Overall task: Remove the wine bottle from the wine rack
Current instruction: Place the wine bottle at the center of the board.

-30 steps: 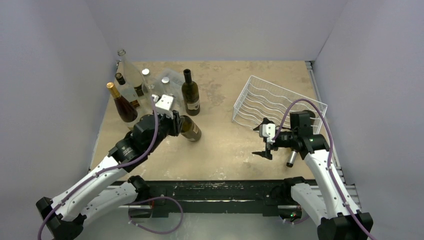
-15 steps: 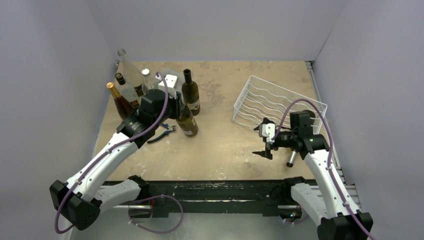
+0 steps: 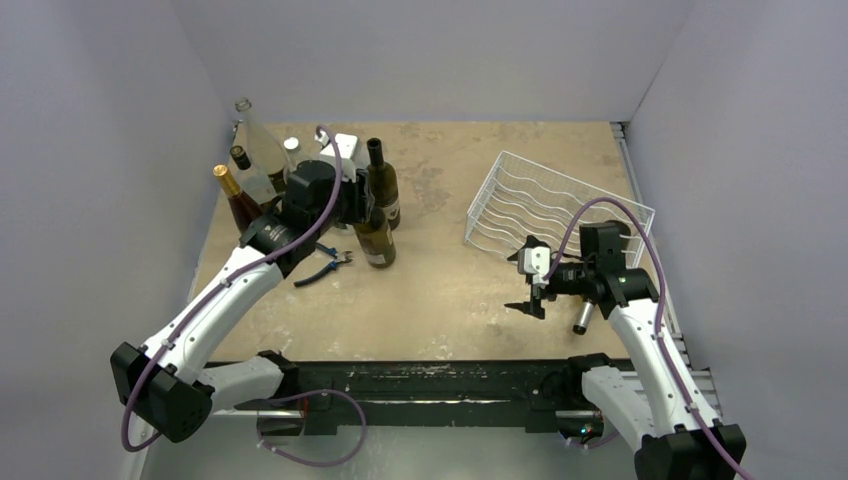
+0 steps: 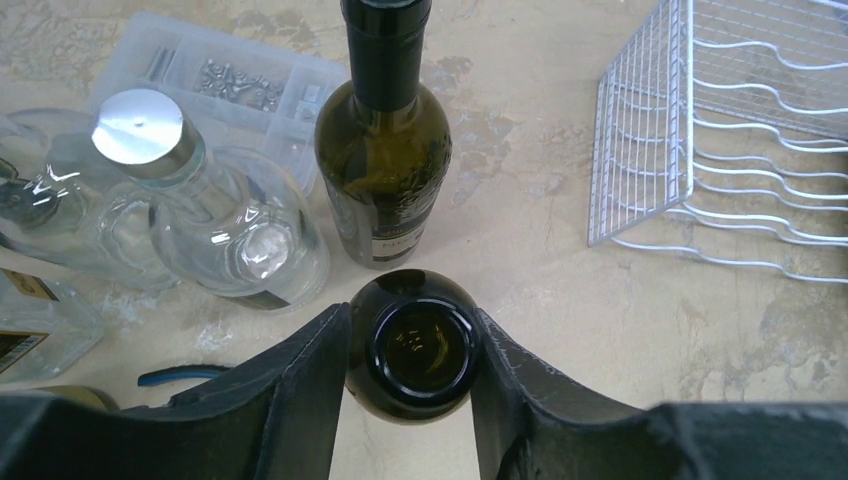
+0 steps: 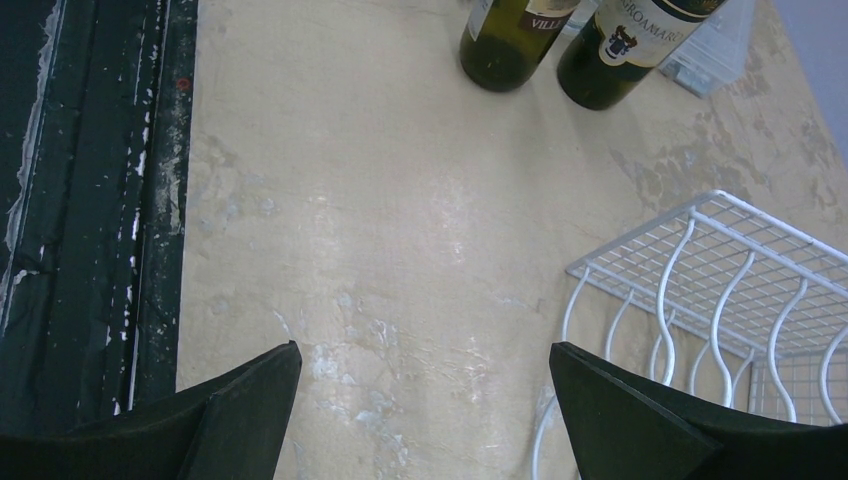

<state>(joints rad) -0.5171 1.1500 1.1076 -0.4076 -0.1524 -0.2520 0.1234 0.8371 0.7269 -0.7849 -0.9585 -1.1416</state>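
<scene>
At the back-left of the table, the wine bottle stood on its base, off the wine rack and well apart from it. Left gripper reached over it from above. Its fingers sat on either side of the neck, close against the glass. From the left wrist view the open mouth showed squarely between them. Could not tell whether they pinched the neck or only flanked it.

Just behind the wine bottle stood a second dark green bottle, upright. Left of that was a clear glass bottle with a silver cap, with more clear bottles beside it. An amber bottle with a gold foil top stood near the left wall. A clear plastic compartment box lay behind the group, small metal parts inside. Blue-handled pliers lay flat on the table just left of the wine bottle's base, beside the left arm.

The rack, white wire with wavy cradles, sat toward the back-right. Right gripper hovered above the table near the rack's near-left corner, fingers spread wide, holding nothing.
</scene>
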